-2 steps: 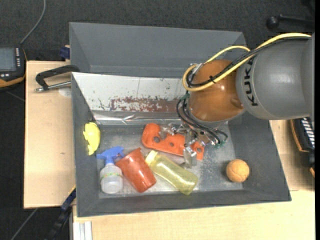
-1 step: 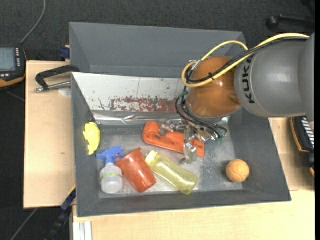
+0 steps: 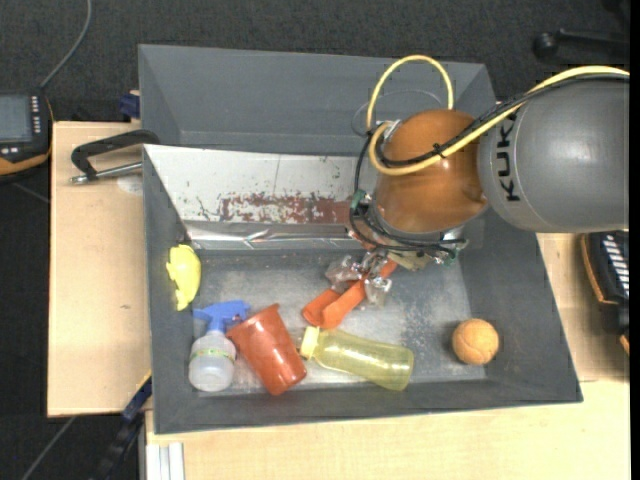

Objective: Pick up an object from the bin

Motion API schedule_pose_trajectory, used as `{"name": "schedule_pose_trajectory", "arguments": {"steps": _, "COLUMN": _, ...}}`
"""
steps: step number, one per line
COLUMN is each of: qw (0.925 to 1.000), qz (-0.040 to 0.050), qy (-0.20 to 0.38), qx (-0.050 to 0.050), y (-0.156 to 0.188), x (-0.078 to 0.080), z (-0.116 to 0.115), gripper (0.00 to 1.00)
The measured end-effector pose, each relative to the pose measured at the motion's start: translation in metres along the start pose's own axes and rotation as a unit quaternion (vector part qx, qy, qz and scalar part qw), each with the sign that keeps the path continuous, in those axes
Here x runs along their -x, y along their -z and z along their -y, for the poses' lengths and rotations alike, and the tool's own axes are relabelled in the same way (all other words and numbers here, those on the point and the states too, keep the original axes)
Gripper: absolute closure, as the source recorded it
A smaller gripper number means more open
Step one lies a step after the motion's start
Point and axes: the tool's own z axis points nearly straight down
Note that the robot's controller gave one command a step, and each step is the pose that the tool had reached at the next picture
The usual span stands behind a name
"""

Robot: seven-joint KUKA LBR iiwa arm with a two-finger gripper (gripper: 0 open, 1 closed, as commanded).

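Along the near wall lie a spray bottle (image 3: pixel 212 353), a red cup (image 3: pixel 268 348) and a yellow bottle (image 3: pixel 365 360), close together. The bottle's neck is just beside the low end of a long orange piece (image 3: pixel 328 308). Lifted, that thin, slanted piece could slip free or nudge the bottle. The tool (image 3: pixel 365 276) sits over its upper end, mid-bin; spread or pinching, I cannot tell. Behind it, the wrist (image 3: pixel 425 168) points steeply down and the arm comes in from the right.
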Motion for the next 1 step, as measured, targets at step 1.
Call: {"name": "schedule_pose_trajectory", "arguments": {"steps": 1, "qw": 0.9991, "qz": -0.0004, "qy": 0.042, "qx": 0.001, "y": 0.0005, "x": -0.0021, "z": -0.0032, "gripper": 1.0}}
